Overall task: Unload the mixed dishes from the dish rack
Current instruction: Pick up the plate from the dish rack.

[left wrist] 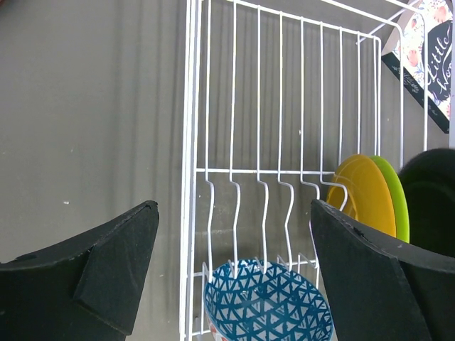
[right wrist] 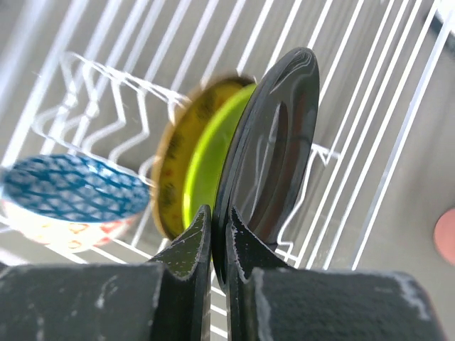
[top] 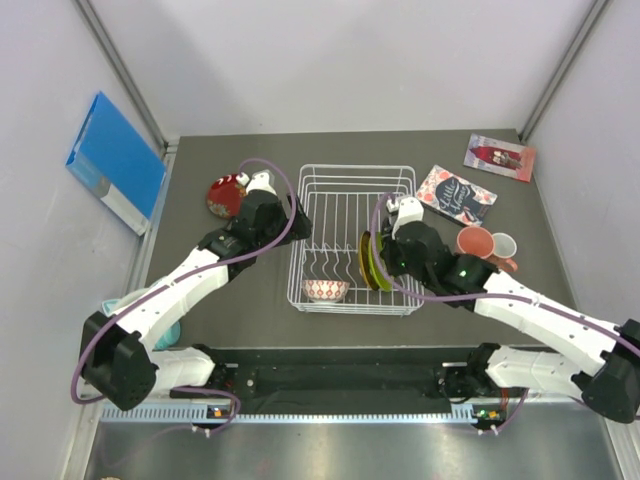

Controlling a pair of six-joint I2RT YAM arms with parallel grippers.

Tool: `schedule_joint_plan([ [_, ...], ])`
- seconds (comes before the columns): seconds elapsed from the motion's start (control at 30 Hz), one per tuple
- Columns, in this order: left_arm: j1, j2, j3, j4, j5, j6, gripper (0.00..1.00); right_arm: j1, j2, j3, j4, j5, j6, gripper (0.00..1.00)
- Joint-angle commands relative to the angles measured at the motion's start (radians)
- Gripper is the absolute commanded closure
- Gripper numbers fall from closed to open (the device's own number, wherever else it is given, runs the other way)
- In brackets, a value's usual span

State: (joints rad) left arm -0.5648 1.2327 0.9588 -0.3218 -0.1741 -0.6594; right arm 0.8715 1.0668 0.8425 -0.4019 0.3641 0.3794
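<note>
The white wire dish rack (top: 355, 168) stands mid-table. A black plate (right wrist: 277, 135) stands on edge in its slots, and my right gripper (right wrist: 219, 213) is shut on the plate's rim. A lime-green plate (right wrist: 213, 156) and an amber plate (right wrist: 174, 170) stand just left of it. A small patterned bowl (top: 327, 290) sits in the rack's near left corner. My left gripper (left wrist: 233, 213) hangs open over the rack's left side, above the bowl (left wrist: 266, 305), holding nothing. A red plate (top: 224, 195) lies on the table left of the rack. A salmon mug (top: 474, 242) and a white mug (top: 503, 246) stand to the right.
Two printed booklets (top: 456, 195) (top: 499, 156) lie at the back right. A blue folder (top: 115, 162) leans on the left wall. My right arm (top: 530, 310) stretches across the table's right front, close to the mugs.
</note>
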Motion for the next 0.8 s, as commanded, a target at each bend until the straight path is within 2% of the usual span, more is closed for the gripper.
schedule_joint_plan([
  [0.0,-0.004,-0.018,0.015,0.044,0.002,0.003,0.08,0.011,-0.051,0.151,-0.054,0.045,-0.099,1.00],
  [0.2,-0.004,-0.018,0.050,0.021,-0.007,0.018,0.09,0.021,-0.091,0.196,-0.060,-0.062,-0.255,1.00],
  [0.3,-0.004,-0.019,0.110,-0.017,-0.025,0.061,0.09,0.067,-0.108,0.181,-0.057,-0.048,-0.338,1.00],
  [0.43,-0.004,-0.027,0.188,-0.075,-0.031,0.121,0.08,0.204,-0.140,0.127,-0.022,0.123,-0.501,1.00],
  [0.47,-0.003,-0.024,0.208,-0.089,-0.009,0.133,0.08,0.240,-0.149,0.101,0.036,0.177,-0.542,1.00],
  [0.5,-0.003,-0.015,0.250,-0.123,0.010,0.159,0.08,0.318,-0.175,0.039,0.078,0.296,-0.632,1.00],
  [0.57,-0.003,-0.003,0.291,-0.155,0.074,0.182,0.08,0.397,-0.198,-0.031,0.168,0.404,-0.741,1.00],
  [0.6,-0.001,0.005,0.325,-0.180,0.102,0.201,0.08,0.462,-0.224,-0.102,0.290,0.444,-0.866,1.00],
  [0.67,-0.003,0.010,0.345,-0.200,0.168,0.221,0.08,0.518,-0.241,-0.202,0.414,0.541,-0.992,1.00],
  [0.7,-0.003,0.010,0.357,-0.206,0.235,0.233,0.08,0.550,-0.245,-0.229,0.520,0.565,-1.105,1.00],
  [0.77,-0.003,0.007,0.357,-0.217,0.290,0.242,0.10,0.564,-0.235,-0.287,0.587,0.614,-1.198,1.00],
])
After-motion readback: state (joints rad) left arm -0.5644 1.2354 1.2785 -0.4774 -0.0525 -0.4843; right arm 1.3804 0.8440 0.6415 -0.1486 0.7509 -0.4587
